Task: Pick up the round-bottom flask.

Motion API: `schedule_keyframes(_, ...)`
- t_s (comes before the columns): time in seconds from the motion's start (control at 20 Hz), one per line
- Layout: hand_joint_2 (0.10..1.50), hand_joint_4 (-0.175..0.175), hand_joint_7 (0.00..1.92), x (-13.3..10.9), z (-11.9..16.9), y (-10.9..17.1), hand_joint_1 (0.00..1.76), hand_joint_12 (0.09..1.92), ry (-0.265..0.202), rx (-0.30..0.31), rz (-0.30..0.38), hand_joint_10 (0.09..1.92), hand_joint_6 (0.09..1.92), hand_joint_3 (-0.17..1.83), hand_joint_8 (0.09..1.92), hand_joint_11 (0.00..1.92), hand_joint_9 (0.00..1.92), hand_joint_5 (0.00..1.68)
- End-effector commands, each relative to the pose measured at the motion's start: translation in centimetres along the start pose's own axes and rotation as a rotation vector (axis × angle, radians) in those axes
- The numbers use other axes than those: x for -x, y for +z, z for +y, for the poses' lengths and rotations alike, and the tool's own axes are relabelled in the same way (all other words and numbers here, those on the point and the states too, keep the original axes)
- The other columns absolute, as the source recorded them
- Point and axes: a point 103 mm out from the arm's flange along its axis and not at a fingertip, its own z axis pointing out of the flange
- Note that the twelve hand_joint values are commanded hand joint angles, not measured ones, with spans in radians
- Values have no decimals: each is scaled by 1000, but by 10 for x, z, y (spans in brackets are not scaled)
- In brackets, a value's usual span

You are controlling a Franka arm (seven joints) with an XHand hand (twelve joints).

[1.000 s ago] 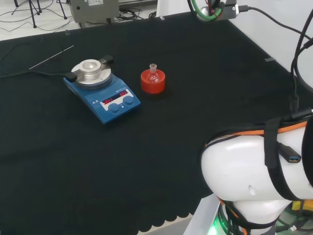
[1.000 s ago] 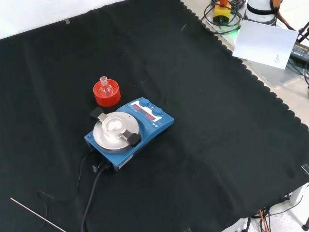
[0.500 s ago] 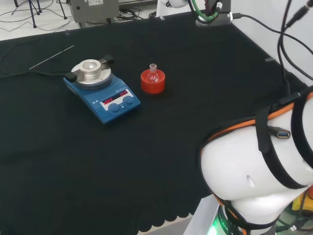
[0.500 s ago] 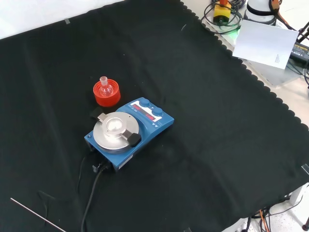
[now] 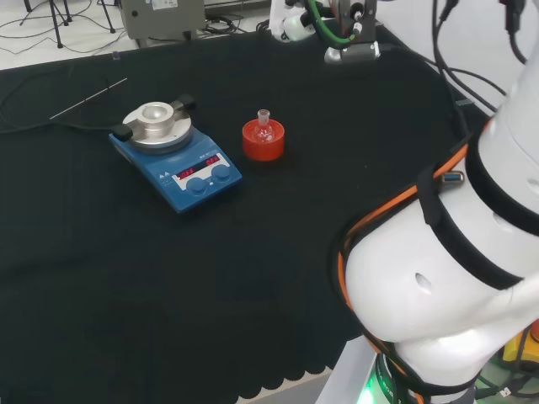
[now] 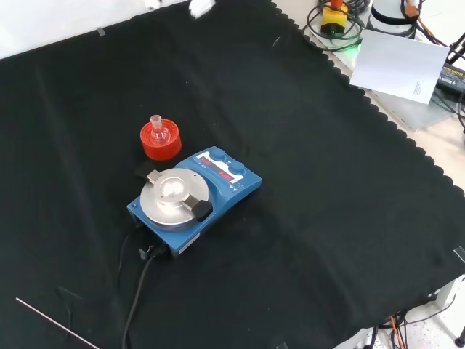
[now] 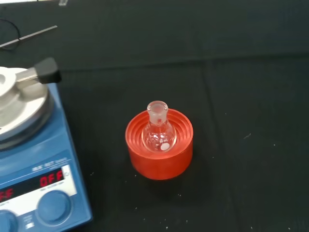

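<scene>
One blue hotplate stirrer (image 6: 195, 201) sits nearest in the front view, with a round metal top plate (image 6: 174, 198) and a black cable (image 6: 139, 287) trailing toward the cloth's near edge. Just behind it, close but apart, the small clear round-bottom flask (image 7: 158, 129) stands upright in its red ribbed stand (image 7: 160, 152), neck up. Farther off, at the front view's top edge, white parts of the hand (image 6: 199, 7) show; whether its fingers are apart or together cannot be told.
</scene>
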Motion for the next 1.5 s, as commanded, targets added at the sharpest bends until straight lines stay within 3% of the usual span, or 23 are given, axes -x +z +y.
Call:
schedule_keyframes(0.05,985,-23,190,16,65,28,566,1229,-2,38,31,646,87,407,567,0,309,371)
schedule_keyframes(0.25,845,-25,188,18,80,45,651,1267,3,20,52,655,87,564,579,0,322,389)
schedule_keyframes(0.8,702,-25,188,21,107,90,752,1285,-22,2,136,654,87,666,582,0,349,489)
schedule_keyframes(1.5,645,-21,149,27,122,147,794,1247,-24,-75,178,633,87,702,554,0,331,547)
